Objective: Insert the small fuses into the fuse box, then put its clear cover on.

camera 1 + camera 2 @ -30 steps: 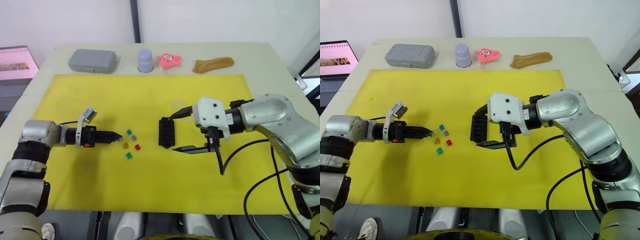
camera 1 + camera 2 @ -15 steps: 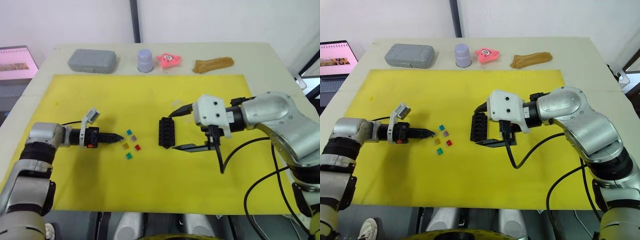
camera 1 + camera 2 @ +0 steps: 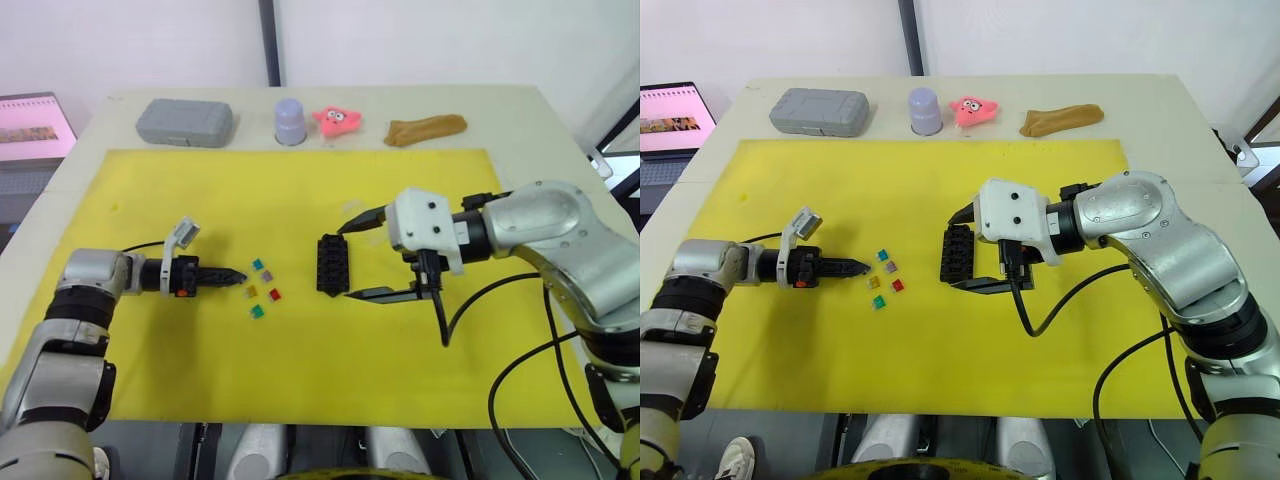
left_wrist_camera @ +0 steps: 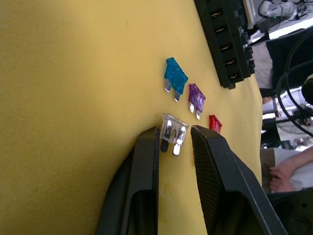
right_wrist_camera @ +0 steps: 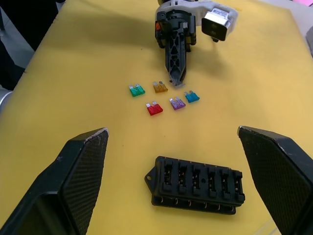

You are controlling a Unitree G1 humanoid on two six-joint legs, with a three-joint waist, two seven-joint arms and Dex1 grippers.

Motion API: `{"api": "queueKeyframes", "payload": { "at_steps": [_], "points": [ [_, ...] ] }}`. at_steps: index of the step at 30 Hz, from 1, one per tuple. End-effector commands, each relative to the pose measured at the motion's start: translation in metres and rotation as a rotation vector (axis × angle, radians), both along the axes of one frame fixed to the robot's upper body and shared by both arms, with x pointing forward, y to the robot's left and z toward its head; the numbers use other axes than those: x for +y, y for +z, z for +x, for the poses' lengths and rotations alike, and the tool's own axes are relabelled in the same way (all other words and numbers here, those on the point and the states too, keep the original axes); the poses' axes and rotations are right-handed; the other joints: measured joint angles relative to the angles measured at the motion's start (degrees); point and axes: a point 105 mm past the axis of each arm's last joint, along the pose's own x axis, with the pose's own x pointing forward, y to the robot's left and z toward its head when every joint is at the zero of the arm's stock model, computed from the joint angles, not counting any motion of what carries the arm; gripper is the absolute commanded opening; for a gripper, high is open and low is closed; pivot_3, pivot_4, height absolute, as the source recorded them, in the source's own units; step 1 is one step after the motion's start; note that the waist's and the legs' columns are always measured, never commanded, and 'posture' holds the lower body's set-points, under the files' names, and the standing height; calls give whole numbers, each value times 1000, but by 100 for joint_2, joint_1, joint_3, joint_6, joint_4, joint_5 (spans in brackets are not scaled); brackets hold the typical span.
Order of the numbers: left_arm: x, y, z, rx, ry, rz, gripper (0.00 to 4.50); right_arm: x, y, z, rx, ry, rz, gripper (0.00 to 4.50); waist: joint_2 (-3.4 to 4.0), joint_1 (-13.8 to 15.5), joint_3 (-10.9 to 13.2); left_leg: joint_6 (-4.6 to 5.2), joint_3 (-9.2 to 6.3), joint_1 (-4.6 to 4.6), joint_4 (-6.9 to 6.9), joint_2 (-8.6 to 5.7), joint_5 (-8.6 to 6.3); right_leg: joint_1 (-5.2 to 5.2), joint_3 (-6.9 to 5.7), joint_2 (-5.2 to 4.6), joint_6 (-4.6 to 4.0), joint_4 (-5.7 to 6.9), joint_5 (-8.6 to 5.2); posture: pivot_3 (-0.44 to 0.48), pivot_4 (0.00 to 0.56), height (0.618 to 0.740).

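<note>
A: While you check the left eye view, note the left gripper point(image 3: 236, 277) lies low on the yellow mat point(image 3: 300, 190), tips by the small fuses point(image 3: 262, 289). Against a second ago your left forearm has swung a bit and the tips sit slightly further from the robot; the fuses haven't moved.

B: And the right side?

A: Your right gripper point(image 3: 352, 258) has its fingers spread wide, one on each side of the fuse box point(image 3: 332, 264); whether they touch it I can't tell. It matches the earlier frame, barely any shift. Grey case point(image 3: 185, 121), lilac cup point(image 3: 290, 120), pink toy point(image 3: 338, 119) and brown cloth point(image 3: 426, 129) line the far table edge.

B: Right eye view?

A: Same scene, same small left-arm change. Near the mat's far edge there's a faint clear patch, possibly the clear cover point(image 3: 352, 208); too faint to be sure.

B: Left wrist view?

A: Your fingers point(image 4: 146, 161) are a narrow gap apart with a clear fuse point(image 4: 174, 132) at their tips between them; pinched or just bracketed, I can't tell. Teal fuse point(image 4: 175, 75), purple fuse point(image 4: 196, 97) and red fuse point(image 4: 214, 124) lie beyond, then the fuse box.

B: Right wrist view?

A: Wide-open fingers frame the fuse box, slots up. Teal fuse point(image 5: 136, 90) and amber fuse point(image 5: 160, 87) lie next to the left gripper's tips.
</note>
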Motion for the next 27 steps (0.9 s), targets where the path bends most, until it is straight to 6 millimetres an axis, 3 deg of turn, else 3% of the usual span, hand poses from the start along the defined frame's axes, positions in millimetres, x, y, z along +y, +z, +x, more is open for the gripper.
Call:
{"api": "queueKeyframes", "payload": {
  "at_steps": [1,3,4,16,22,27],
  "points": [
    [5,-16,-4,32,23,54,1038,0,12,-2,-60,4,7,4500,0,-1,0,0,0,0,0,0,0,0,0,0,0,0,0,0,150,740],
    [6,-16,-4,30,26,57,167,0,12,-1,-61,4,7,4500,0,-4,0,0,0,0,0,0,0,0,0,0,0,0,0,0,150,740],
    [6,-16,-4,30,26,57,39,0,12,-1,-61,4,7,4500,2,-4,-1,0,0,1,0,0,0,0,0,0,0,0,0,0,150,740],
    [13,-11,-3,10,52,46,39,1,12,1,-66,5,14,4500,3,-23,-2,1,0,3,-1,3,0,0,1,3,0,2,0,0,150,740],
    [15,41,0,-143,78,-77,39,-2,9,0,-10,-26,51,4500,-5,-45,2,1,0,-2,0,12,0,-5,2,1,0,2,0,0,150,740],
    [4,81,-10,-288,28,-128,39,-5,12,1,128,-115,183,4500,-7,-27,2,-2,1,-8,-3,17,1,-12,4,-2,0,0,0,0,150,740]
  ]
}}
